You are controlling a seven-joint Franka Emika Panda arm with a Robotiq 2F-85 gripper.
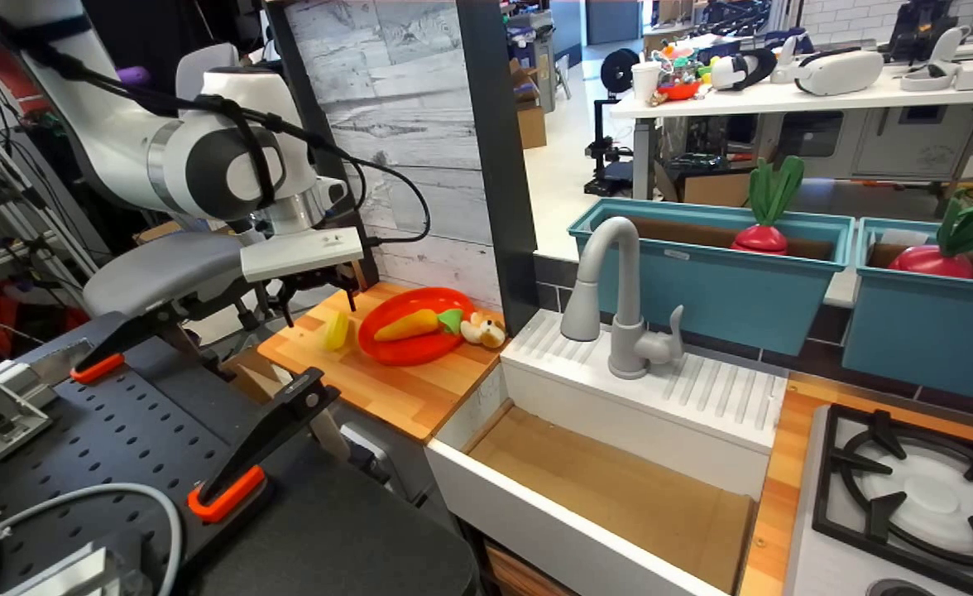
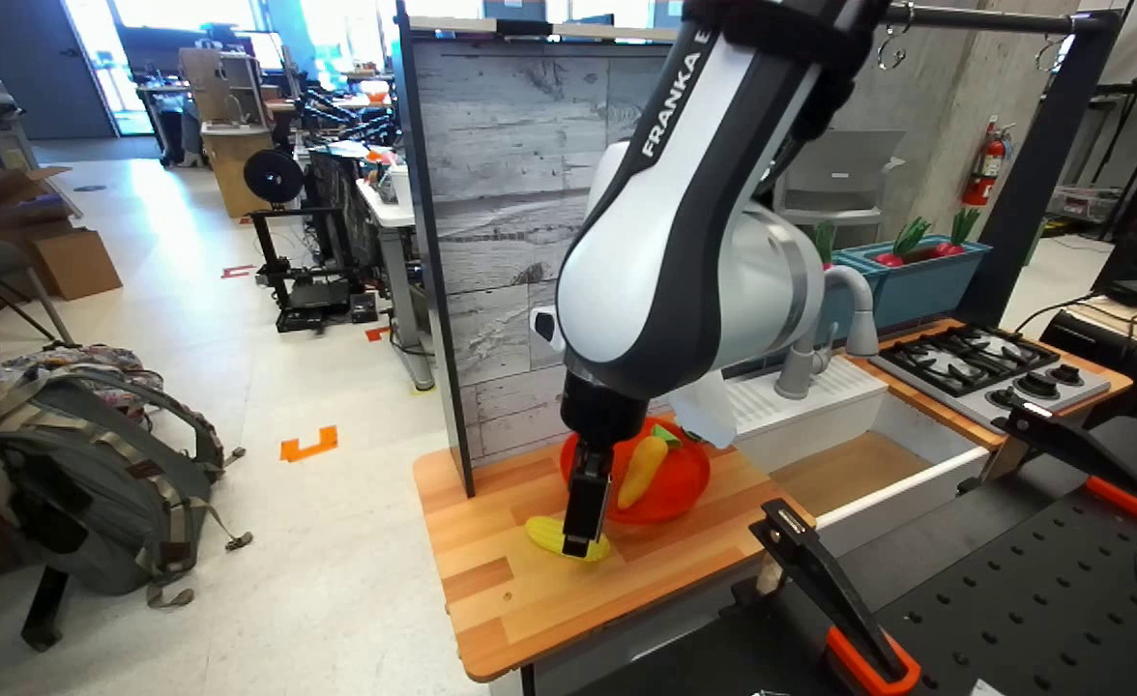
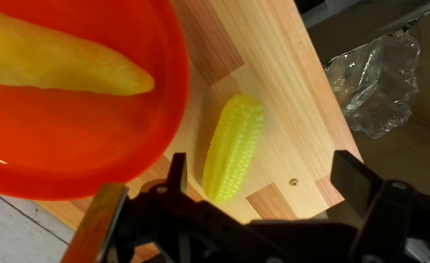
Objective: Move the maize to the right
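Maize [image 3: 233, 148] on wooden counter [image 3: 291, 109], just beside red plate [image 3: 72, 135]. Gripper [image 3: 259, 160] above maize, fingers apart. Both exterior views show green end [image 1: 451, 320] of yellow carrot-shaped toy [image 1: 408, 325] on plate; wrist view crops that but catches crumpled clear plastic [image 3: 379, 84] past counter edge.

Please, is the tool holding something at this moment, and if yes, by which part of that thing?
Nothing is held. In the wrist view, the tool is open, and the corn lies on the wooden counter, untouched.
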